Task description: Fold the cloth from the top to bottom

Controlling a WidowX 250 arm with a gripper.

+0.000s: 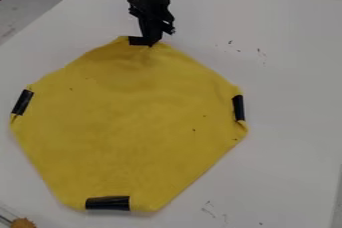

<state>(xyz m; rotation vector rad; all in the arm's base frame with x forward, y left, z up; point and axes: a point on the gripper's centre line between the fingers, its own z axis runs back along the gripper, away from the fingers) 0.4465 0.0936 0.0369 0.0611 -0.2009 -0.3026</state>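
Observation:
The gripper (151,42) hangs down at the top edge of the yellow cloth (133,127), right beside the black tape patch on that edge. Its tip touches or nearly touches the cloth; whether it holds the fabric cannot be told. The cloth lies spread out on the white table, roughly eight-sided, with slight creases near the gripper. Black tape patches also mark its left, right and bottom edges, and the left and right corners are a little tucked.
The white table (287,82) surrounds the cloth, with small dark marks at the upper right and lower right. A round brown-orange object (23,223) on a thin rod sits at the bottom left corner. Dark items lie beyond the top right table edge.

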